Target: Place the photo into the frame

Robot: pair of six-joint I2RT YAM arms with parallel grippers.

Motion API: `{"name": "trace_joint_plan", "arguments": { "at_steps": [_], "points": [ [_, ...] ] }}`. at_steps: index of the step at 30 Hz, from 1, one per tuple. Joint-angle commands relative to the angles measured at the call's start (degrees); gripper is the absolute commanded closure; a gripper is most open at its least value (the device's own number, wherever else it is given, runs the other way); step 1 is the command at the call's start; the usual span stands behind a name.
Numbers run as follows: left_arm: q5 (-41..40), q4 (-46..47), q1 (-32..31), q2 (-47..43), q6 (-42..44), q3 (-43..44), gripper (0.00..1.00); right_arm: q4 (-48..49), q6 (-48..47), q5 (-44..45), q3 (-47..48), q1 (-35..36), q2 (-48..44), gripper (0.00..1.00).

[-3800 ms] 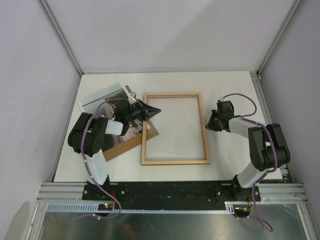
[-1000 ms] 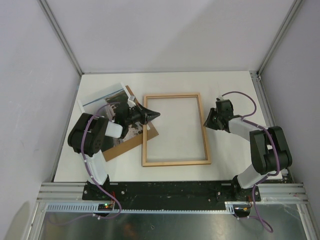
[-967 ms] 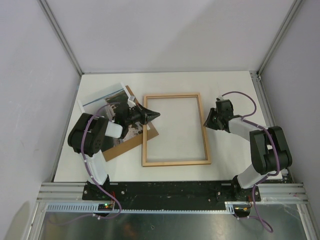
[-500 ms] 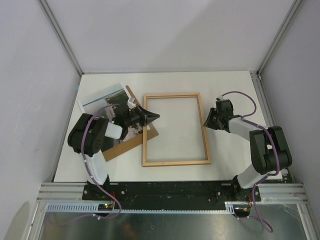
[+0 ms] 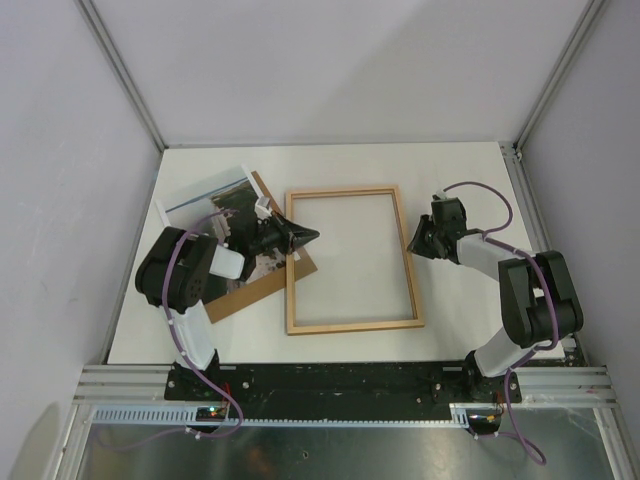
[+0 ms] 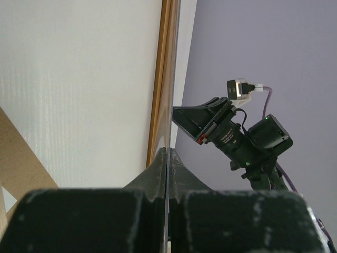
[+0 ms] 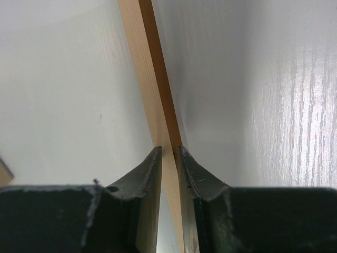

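Right gripper (image 7: 169, 152): narrow, pinching frame (image 5: 350, 325) on its 3 o'clock rail, likely steadying it.
Left gripper (image 5: 312, 234): closed, tips above the frame's opening, pinching a thin clear sheet.

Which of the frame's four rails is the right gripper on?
The long right rail of the frame: the right gripper straddles it, fingers on both sides. It is the rail farthest from the photo.
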Motion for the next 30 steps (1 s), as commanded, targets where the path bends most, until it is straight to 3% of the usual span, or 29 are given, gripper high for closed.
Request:
{"name": "trace_joint_plan", "arguments": {
  "at_steps": [1,30],
  "points": [
    [1.84,2.01,-0.10,-2.06,1.00,-0.77,1.00,-1.52,-1.08,1.43,0.49,0.59,2.05,0.77],
    [0.54,2.03,-0.77,-2.72,2.11,-2.46,1.00,-1.77,-1.15,1.39,0.51,0.77,2.09,0.77]
  ]
}}
